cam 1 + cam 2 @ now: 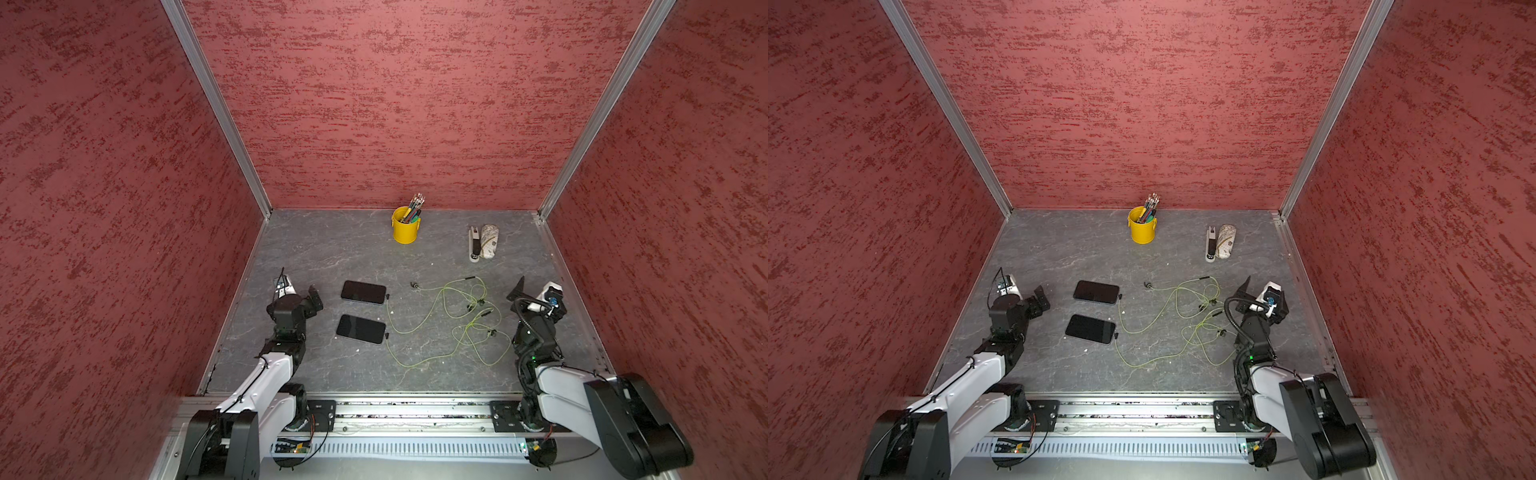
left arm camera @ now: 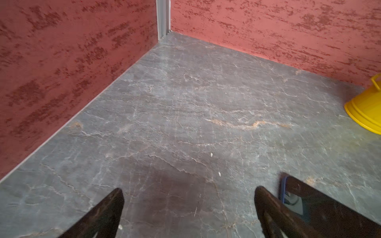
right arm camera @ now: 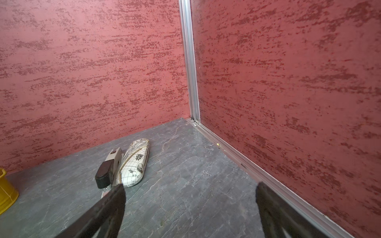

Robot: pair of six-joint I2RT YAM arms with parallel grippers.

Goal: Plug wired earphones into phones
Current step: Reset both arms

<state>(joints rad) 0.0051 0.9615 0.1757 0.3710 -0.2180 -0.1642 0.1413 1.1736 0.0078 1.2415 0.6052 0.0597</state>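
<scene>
**Both plugs at the phones, grippers empty**

The left gripper (image 2: 189, 193) stands with its jaws spread wide and nothing between them, over bare table (image 2: 185, 103) near the far phone (image 1: 363, 291). The right gripper (image 3: 190, 187) is likewise wide and empty. It is aimed at the back corner, past the stapler (image 3: 111, 169) and the patterned case (image 3: 135, 162). Between the arms, the near phone (image 1: 360, 328) lies parallel to the far one, both flat with screens up. A small black plug (image 1: 387, 296) sits against the far phone's short edge, and a second plug (image 1: 387, 335) against the near phone's. The yellow-green earphone cables (image 1: 406, 366) trail from them in loose loops toward the right arm. By that, both connections look made and little seems left, though how fully each plug is seated is too small to tell
</scene>
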